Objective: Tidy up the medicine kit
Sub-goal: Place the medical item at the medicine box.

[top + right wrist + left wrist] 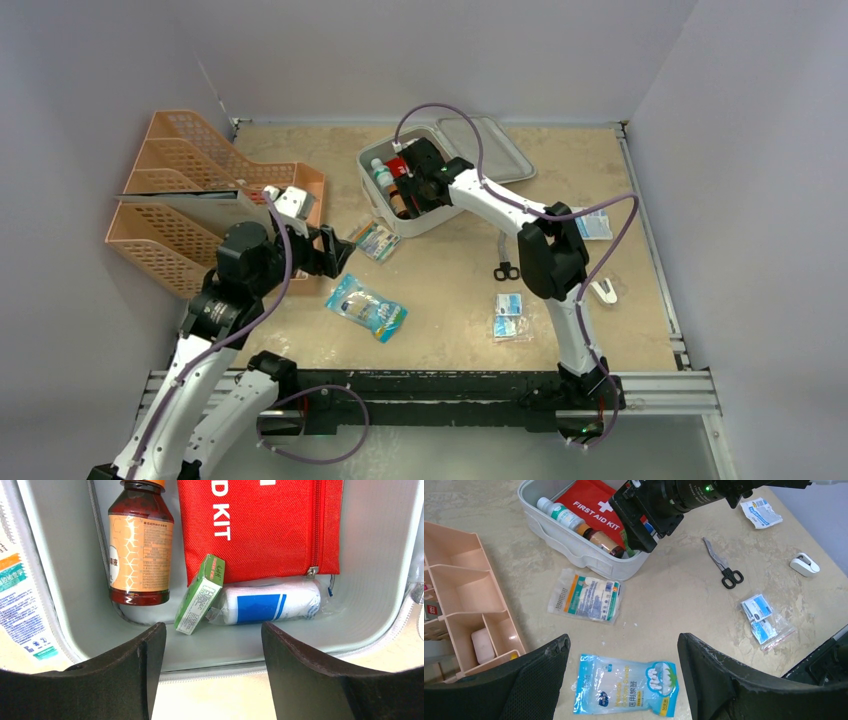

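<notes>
The medicine kit [405, 222] is a pale grey case standing open at the table's back, its lid [495, 150] laid flat behind it. It holds a red first aid pouch [260, 525], a brown bottle [140, 555], a green box [200, 595], a bandage roll [270, 602] and a white bottle [559, 512]. My right gripper [212, 630] is open and empty, hovering over the case's near wall [250, 650]; it also shows in the top view [412, 195]. My left gripper [624, 642] is open and empty above a blue cotton swab bag [626, 685].
A gauze packet [585, 596] lies beside the case. Scissors [724, 570], a bag of small blue packets [764, 620], a white clip device [804, 564] and another packet [761, 512] lie on the right. Orange mesh trays [190, 190] stand at the left.
</notes>
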